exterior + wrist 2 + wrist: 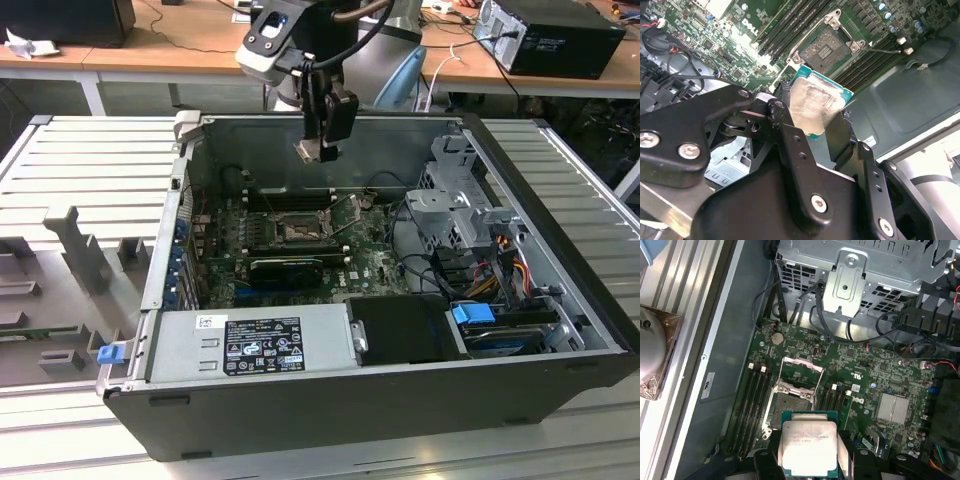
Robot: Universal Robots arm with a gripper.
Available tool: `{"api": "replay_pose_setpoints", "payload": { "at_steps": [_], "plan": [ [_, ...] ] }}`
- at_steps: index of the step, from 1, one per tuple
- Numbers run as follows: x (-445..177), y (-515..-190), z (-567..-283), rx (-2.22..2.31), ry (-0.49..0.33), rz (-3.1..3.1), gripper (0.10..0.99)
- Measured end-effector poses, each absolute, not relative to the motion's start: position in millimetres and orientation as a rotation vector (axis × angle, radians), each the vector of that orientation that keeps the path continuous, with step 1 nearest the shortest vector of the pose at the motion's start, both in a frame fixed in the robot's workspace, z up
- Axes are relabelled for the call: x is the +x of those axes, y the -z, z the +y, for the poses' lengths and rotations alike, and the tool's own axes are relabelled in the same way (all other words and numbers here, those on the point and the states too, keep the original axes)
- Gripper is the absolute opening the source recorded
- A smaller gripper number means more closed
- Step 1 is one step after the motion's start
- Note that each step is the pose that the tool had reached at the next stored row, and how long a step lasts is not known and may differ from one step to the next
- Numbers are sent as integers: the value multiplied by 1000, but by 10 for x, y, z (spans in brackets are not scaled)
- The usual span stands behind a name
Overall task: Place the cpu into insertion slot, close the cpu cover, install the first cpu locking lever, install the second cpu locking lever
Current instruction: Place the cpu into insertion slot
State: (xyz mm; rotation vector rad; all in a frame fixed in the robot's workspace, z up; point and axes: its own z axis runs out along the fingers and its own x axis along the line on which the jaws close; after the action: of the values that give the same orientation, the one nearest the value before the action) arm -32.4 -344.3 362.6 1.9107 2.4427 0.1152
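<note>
My gripper (321,148) hangs over the open computer case (520,170), above the back edge of the green motherboard (370,255), shut on the cpu (312,150). The chip's pale silver top faces both wrist cameras, the cpu (815,102) pinched at its edges between black fingers (790,135). Below lies the insertion slot (826,47), its tan centre of contacts bare. In the first wrist view the cpu (807,445) hides part of the insertion slot (785,407), and the cpu cover (802,363) appears swung open beyond it.
Long black memory slots (752,405) flank the socket. A memory module stands in front of it, a power supply (255,340) at the case front, a metal drive cage (460,190) with cables on the exterior view's right. A grey moulded tray (60,260) sits outside.
</note>
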Motion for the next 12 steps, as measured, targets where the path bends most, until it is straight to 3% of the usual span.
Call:
{"api": "replay_pose_setpoints", "payload": {
  "at_steps": [12],
  "plan": [
    [-324, -3623, -3443, 2064, -111, 2309, 525]
  ]
}}
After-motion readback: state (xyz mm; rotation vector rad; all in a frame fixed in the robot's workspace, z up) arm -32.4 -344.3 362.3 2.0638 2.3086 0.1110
